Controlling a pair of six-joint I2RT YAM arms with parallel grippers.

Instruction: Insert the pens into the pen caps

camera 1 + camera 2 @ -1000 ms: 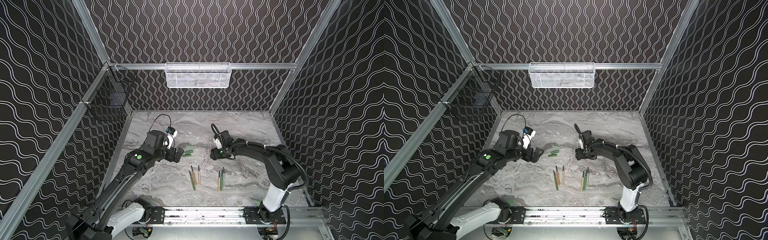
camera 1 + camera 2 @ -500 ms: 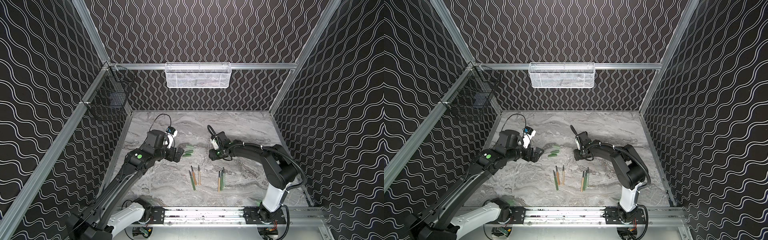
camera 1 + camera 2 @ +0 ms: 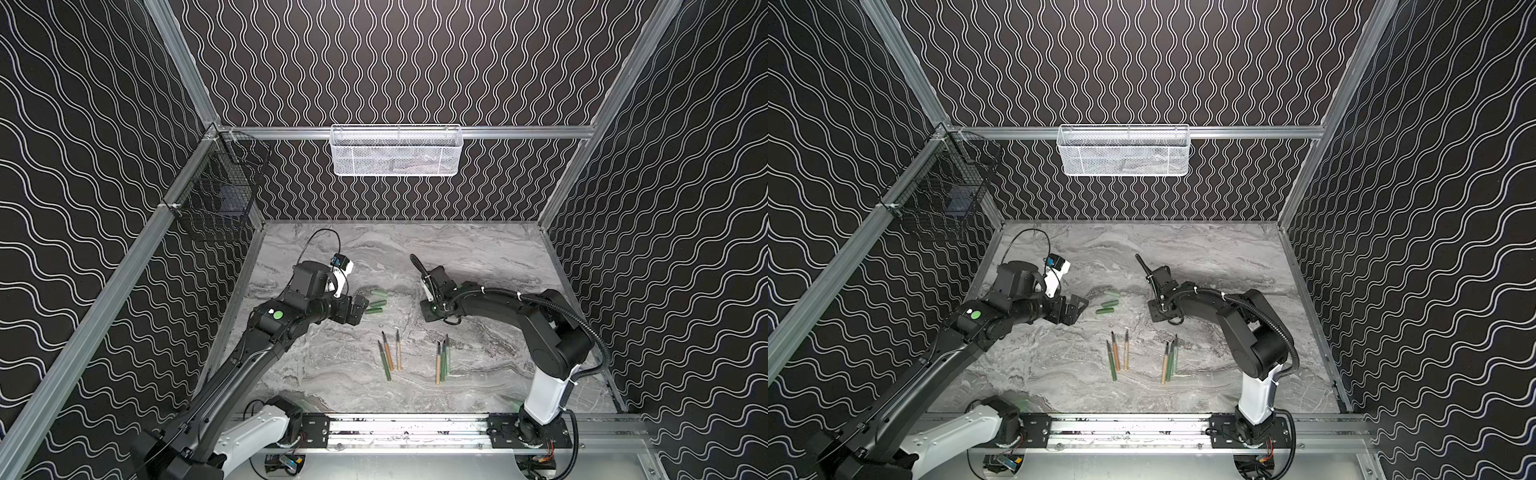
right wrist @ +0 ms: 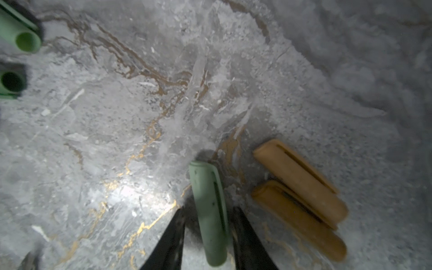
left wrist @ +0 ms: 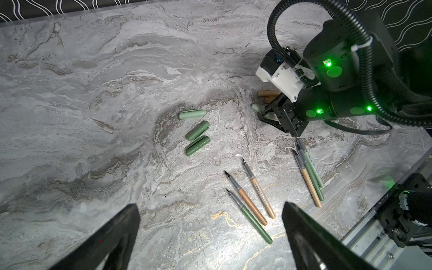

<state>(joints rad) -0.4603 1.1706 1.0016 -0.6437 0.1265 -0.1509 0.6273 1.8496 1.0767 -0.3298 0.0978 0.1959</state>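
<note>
pale green cap (image 4: 208, 210), lying between right fingers (image 4: 171, 240)

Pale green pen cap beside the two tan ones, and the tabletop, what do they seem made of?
The pale green pen cap looks like matte moulded plastic: even colour, moulded clip, no gloss. The tabletop looks like grey marble or marble-print laminate, unclear which; a glare patch suggests a smooth finish.

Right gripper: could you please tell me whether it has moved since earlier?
Yes: the right gripper shifted slightly left, toward the three green pen caps.
</note>
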